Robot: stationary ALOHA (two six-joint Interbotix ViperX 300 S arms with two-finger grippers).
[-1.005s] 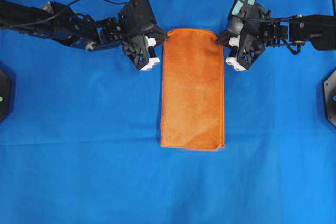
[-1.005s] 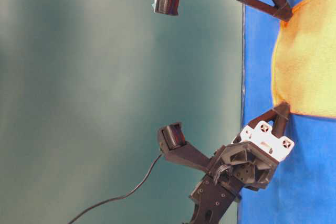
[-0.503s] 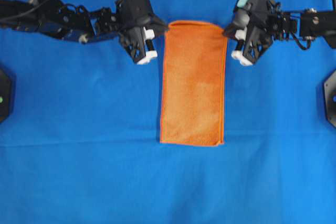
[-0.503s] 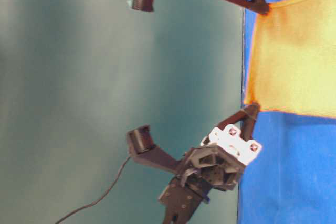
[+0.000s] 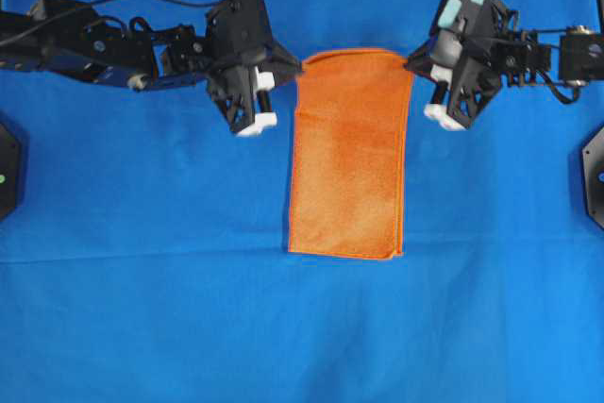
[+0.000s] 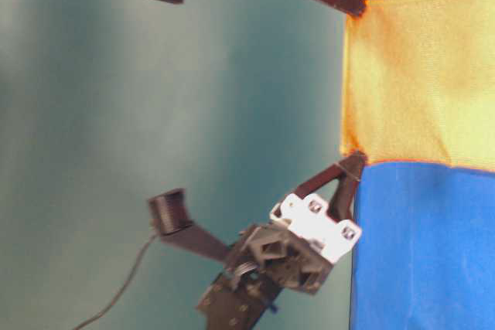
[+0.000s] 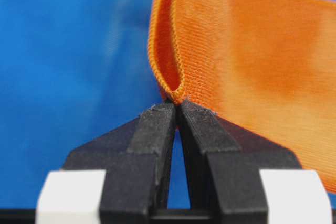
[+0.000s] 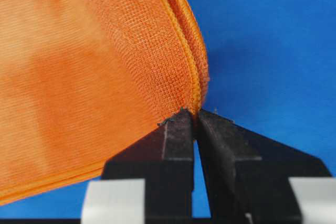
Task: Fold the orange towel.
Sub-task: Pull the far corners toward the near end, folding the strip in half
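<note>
1. The orange towel (image 5: 347, 162) is seen in the overhead view as a long narrow strip near the middle of the frame, laid on the worktop (image 5: 189, 309), which is covered by a blue cloth; its lower end lies flat with a stitched hem along the bottom edge, while its upper end is raised at both corners.
2. The left gripper (image 5: 297, 67) is found at the upper left corner of the towel in the overhead view; its jaws are pressed together on that corner; in the left wrist view the black fingertips (image 7: 157, 121) are seen pinching a doubled fold of the towel (image 7: 236, 66), two layers being visible at the hem.
3. The right gripper (image 5: 411, 63) is placed at the upper right corner of the towel in the overhead view; its jaws are likewise narrowed onto the fabric; in the right wrist view the fingertips (image 8: 178, 124) are clamped on the stitched corner, with the towel (image 8: 84, 77) spread to the left of the frame.
4. In the table-level view the towel (image 6: 418, 75) is shown stretched taut between the two grippers, one (image 6: 357, 8) at the top of the frame and the other (image 6: 354, 161) near the middle; the held edge is lifted off the blue cloth (image 6: 425, 253); a plain green backdrop (image 6: 116, 113) fills the left of that frame.
</note>
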